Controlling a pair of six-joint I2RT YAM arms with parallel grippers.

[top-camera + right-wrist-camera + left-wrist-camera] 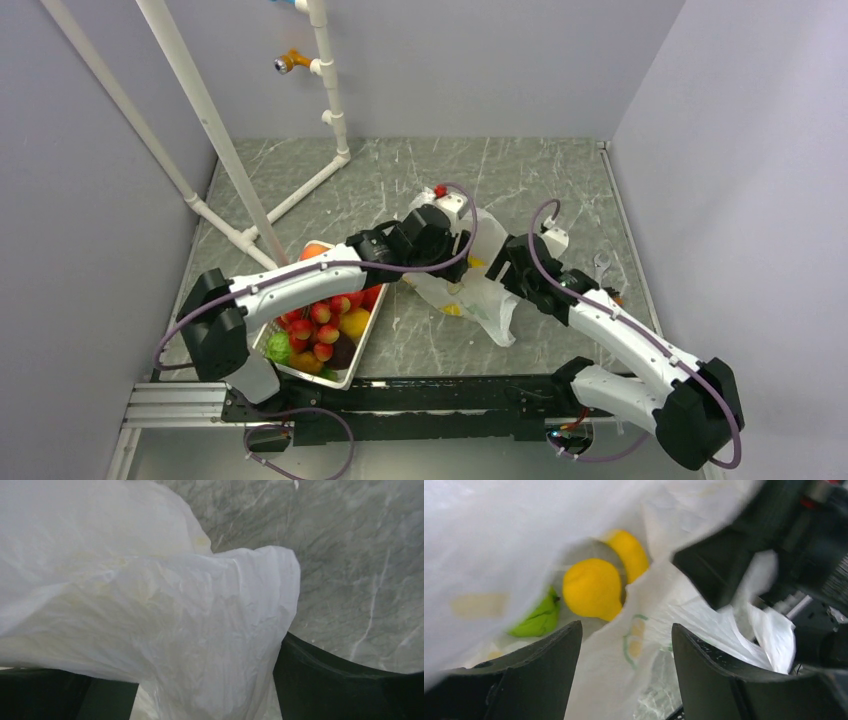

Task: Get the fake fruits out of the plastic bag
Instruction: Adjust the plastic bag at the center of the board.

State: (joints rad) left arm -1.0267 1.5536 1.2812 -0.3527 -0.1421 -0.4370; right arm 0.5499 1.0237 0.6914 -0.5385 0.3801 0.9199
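Crumpled on the grey surface [560, 180] near its middle: a thin, crinkly, translucent white bag [490, 310], slack, with a yellow-green print [635, 639] on one fold. Gaping open in the left wrist view, three glossy fruits inside: a round yellow fruit [591, 587] in the middle, a yellow-orange fruit [630, 554] just behind it, a green fruit [540, 620] beside it at lower left. Bunched into soft wrinkled folds in the right wrist view. Already out, heaped in a basket [366, 338] left of the bag: red strawberries [322, 318], a yellow piece [354, 322], a green piece [279, 348].
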